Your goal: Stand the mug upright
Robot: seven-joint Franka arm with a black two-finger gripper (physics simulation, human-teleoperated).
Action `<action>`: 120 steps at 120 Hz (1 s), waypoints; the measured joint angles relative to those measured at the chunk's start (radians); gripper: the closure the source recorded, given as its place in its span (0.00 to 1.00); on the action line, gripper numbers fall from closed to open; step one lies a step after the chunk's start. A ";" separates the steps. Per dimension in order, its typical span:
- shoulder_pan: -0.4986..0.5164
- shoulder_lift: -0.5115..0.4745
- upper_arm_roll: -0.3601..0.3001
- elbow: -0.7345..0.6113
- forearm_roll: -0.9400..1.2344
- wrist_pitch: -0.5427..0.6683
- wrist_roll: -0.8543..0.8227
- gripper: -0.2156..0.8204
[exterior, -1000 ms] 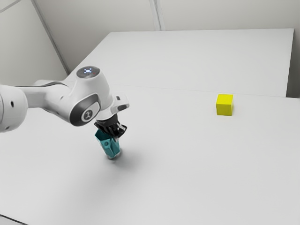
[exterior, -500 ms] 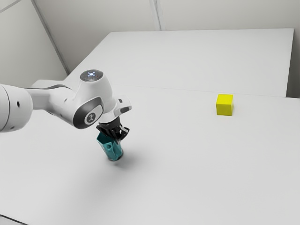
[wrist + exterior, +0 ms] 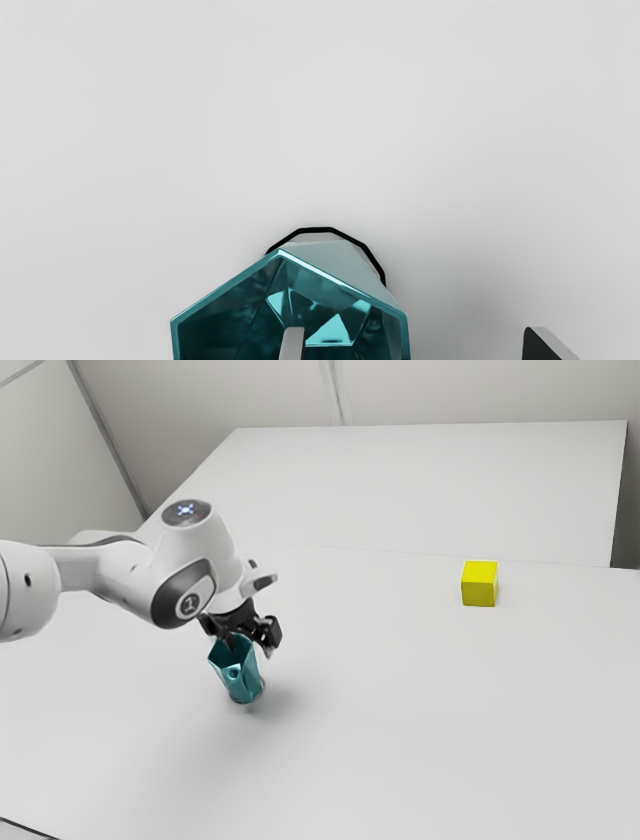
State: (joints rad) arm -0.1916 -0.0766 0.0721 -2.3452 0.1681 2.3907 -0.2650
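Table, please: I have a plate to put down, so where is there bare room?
The table is bare between the mug and the yellow block, and from the mug toward the exterior view's bottom edge. It is crowded at the mug, with the gripper open astride its wall.

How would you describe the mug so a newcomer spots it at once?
On the white table, find the arm coming from the exterior view's left. At its end effector is the mug: teal and faceted, with an open mouth, unlike the yellow cube.

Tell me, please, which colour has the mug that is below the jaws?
The mug is teal, a dark blue-green; this shows best in the wrist view.
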 joint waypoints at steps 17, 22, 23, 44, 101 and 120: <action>0.000 -0.020 -0.001 0.025 -0.003 -0.017 0.002 0.29; 0.001 -0.022 -0.003 0.050 -0.012 -0.038 0.002 0.28; 0.002 -0.022 -0.004 0.053 -0.013 -0.043 0.002 0.27; 0.009 -0.023 -0.038 0.161 -0.048 -0.159 0.004 0.25; 0.076 0.004 -0.129 0.493 -0.097 -0.507 0.016 0.23; 0.080 0.031 -0.128 0.605 -0.099 -0.619 0.019 0.23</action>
State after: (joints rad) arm -0.1119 -0.0454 -0.0561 -1.7403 0.0691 1.7716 -0.2462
